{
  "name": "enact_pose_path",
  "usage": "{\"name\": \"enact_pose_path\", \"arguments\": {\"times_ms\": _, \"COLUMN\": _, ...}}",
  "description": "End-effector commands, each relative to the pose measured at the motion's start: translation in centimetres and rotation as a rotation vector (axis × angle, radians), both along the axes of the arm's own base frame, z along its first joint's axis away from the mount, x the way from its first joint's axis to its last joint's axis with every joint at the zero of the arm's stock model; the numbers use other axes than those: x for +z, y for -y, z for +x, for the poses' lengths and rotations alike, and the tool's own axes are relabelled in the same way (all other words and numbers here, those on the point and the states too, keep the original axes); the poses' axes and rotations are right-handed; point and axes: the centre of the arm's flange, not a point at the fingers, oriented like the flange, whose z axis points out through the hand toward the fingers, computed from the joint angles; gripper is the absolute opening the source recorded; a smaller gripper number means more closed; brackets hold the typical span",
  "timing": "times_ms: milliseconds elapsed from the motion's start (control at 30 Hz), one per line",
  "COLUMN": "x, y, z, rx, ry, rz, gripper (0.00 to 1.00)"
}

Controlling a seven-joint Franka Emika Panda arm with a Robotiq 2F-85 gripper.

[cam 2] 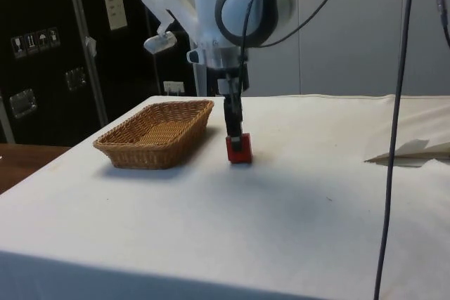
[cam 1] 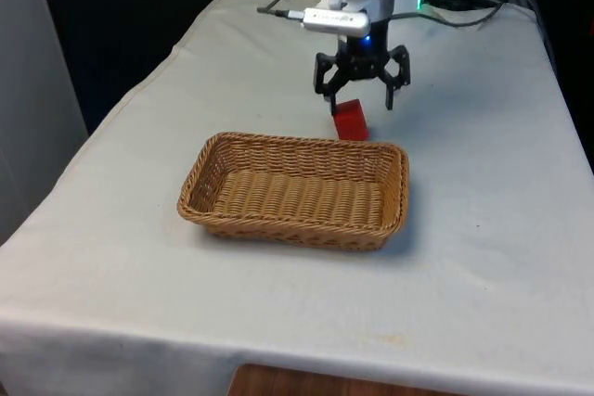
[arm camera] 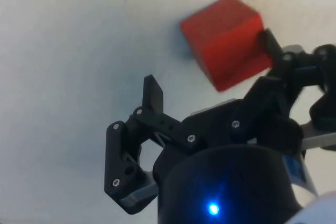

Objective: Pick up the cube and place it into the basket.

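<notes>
Cube [cam 1: 351, 121], red, sits on the white cloth [cam 1: 483, 183] just behind the wicker basket [cam 1: 295, 190], on the robot's side of the far rim, w/ the black gripper [cam 1: 362, 90] low above it and its fingers spread wide. In the wrist view the cube [arm camera: 224, 39] lies off-centre to the gripper [arm camera: 210, 72]: one fingertip [arm camera: 269, 40] is at, or very nearly at, a cube face, while the other fingertip [arm camera: 153, 94] stands well clear, w/ bare cloth between. The cube also looks turned at an angle to the line btwn the fingers. Side view puts the gripper [cam 2: 234, 135] right down at cube [cam 2: 239, 149] height, beside the basket [cam 2: 156, 133].

Step in hand, by my reading: the approach/grasp, w/ nothing yet pinched and the basket empty. Next move prob calls for shifting sideways to centre the cube, maybe a small wrist turn to square up w/ its faces, then closing, lifting and carrying over the far rim.
</notes>
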Motion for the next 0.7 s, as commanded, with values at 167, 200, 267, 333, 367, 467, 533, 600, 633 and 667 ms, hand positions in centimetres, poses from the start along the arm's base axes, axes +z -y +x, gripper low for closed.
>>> {"name": "enact_pose_path", "arguments": {"times_ms": 167, "x": 2.2, "y": -0.9, "z": -0.8, "rx": 0.007, "ry": 0.001, "rz": 0.002, "gripper": 1.0}}
{"name": "enact_pose_path", "arguments": {"times_ms": 200, "x": 2.5, "y": -0.9, "z": -1.0, "rx": 0.008, "ry": 0.001, "rz": 0.004, "gripper": 1.0}}
{"name": "enact_pose_path", "arguments": {"times_ms": 267, "x": 3.1, "y": -1.1, "z": -1.1, "rx": 0.013, "ry": 0.001, "rz": 0.005, "gripper": 1.0}}
{"name": "enact_pose_path", "arguments": {"times_ms": 333, "x": 3.4, "y": -1.3, "z": -1.2, "rx": 0.018, "ry": 0.001, "rz": 0.004, "gripper": 1.0}}
{"name": "enact_pose_path", "arguments": {"times_ms": 367, "x": 3.4, "y": -1.3, "z": -1.2, "rx": 0.017, "ry": 0.002, "rz": 0.018, "gripper": 1.0}}
{"name": "enact_pose_path", "arguments": {"times_ms": 467, "x": 3.5, "y": -1.6, "z": -1.3, "rx": 0.029, "ry": 0.001, "rz": 0.006, "gripper": 1.0}}
{"name": "enact_pose_path", "arguments": {"times_ms": 533, "x": 3.3, "y": -1.6, "z": -1.3, "rx": 0.031, "ry": 0.001, "rz": 0.008, "gripper": 1.0}}
{"name": "enact_pose_path", "arguments": {"times_ms": 600, "x": 3.1, "y": -1.5, "z": -1.3, "rx": 0.032, "ry": 0.001, "rz": 0.01, "gripper": 1.0}}
{"name": "enact_pose_path", "arguments": {"times_ms": 633, "x": 2.8, "y": -1.5, "z": -1.2, "rx": 0.033, "ry": 0.001, "rz": 0.009, "gripper": 1.0}}
{"name": "enact_pose_path", "arguments": {"times_ms": 667, "x": 2.7, "y": -1.5, "z": -1.2, "rx": 0.032, "ry": 0.001, "rz": 0.008, "gripper": 1.0}}
